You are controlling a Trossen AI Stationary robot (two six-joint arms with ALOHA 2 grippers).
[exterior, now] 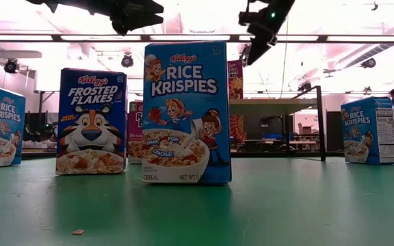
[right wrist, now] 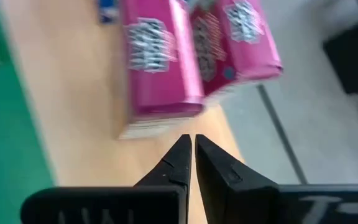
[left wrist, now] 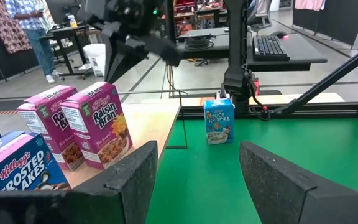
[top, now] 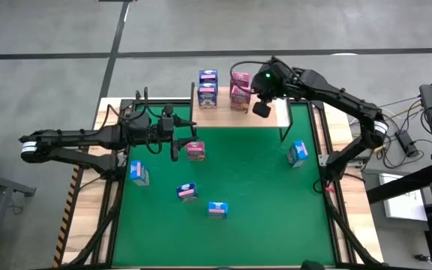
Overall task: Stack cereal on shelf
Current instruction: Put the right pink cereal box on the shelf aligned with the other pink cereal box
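My right fingers point(right wrist: 191, 163) are pressed together, empty, above the shelf point(top: 272, 116) beside two pink boxes point(top: 239, 90), upper centre. My left fingers point(left wrist: 197, 174) stand parted, holding nothing.

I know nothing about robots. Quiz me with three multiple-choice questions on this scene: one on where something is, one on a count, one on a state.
1. Where is the right gripper?
A) over the wooden shelf
B) down at floor level
C) beside the left arm's base

2. How many cereal boxes are on the green table?
A) two
B) five
C) eight

3. The right gripper's fingers are:
A) wide open
B) shut on a box
C) shut, holding nothing

Answers:
1 A: it hangs over the shelf beside the Raisin Bran boxes.
2 B: five sit apart on the green, four more on the shelf.
3 C: its fingertips meet with nothing between them.
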